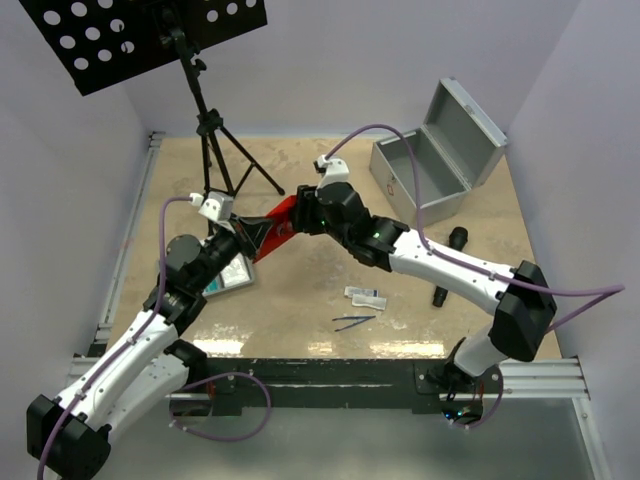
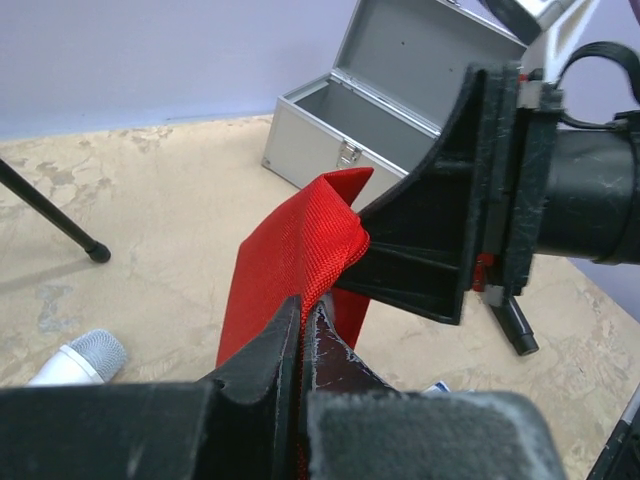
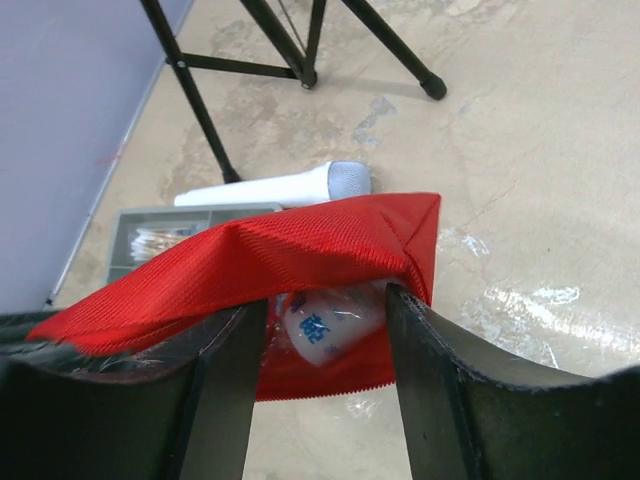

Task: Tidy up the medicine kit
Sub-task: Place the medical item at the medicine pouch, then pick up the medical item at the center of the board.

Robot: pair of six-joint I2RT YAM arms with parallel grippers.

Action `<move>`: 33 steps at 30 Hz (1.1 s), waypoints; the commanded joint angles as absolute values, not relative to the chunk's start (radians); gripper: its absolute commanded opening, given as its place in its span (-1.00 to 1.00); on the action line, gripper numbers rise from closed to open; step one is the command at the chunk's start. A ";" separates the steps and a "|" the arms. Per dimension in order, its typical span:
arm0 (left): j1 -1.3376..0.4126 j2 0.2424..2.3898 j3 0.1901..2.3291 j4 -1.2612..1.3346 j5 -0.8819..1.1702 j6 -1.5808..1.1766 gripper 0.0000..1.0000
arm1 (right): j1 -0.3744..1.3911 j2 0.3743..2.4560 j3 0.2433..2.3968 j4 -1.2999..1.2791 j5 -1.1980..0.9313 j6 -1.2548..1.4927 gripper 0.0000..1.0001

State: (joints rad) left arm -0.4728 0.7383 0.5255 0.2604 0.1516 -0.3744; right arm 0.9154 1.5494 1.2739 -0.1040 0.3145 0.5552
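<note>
Red pouch (image 1: 275, 228) is held off the table, left of centre in the top view. Left gripper (image 1: 250, 235) is clamped tight on its lower-left end. Right gripper (image 3: 325, 300) has its fingers spread apart at the upper-right end, fabric draped over them and a packet (image 3: 320, 328) showing between. Open case (image 1: 440, 150) sits upper right; tray (image 1: 228, 278) lies lower left of the pouch.

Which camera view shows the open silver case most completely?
The top external view: the whole silver case shows, lid raised. In the left wrist view the right fingers hide part of it. The right wrist view does not show it.
</note>
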 commanded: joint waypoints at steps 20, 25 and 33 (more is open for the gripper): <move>-0.476 0.758 0.508 0.209 0.005 -0.385 -1.00 | 0.913 1.266 0.967 -0.357 0.275 0.725 0.25; -0.477 0.736 0.479 0.218 0.014 -0.399 -1.00 | 0.922 1.295 0.898 -0.419 0.267 0.721 0.27; -0.477 0.758 0.474 0.227 0.051 -0.413 -1.00 | 0.979 1.304 0.807 -0.469 0.348 0.790 0.27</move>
State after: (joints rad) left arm -0.4728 0.7563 0.4778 0.1917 0.0238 -0.3866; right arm 0.9474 1.3128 0.8307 -0.4278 0.2825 0.7334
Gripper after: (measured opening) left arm 0.030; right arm 0.634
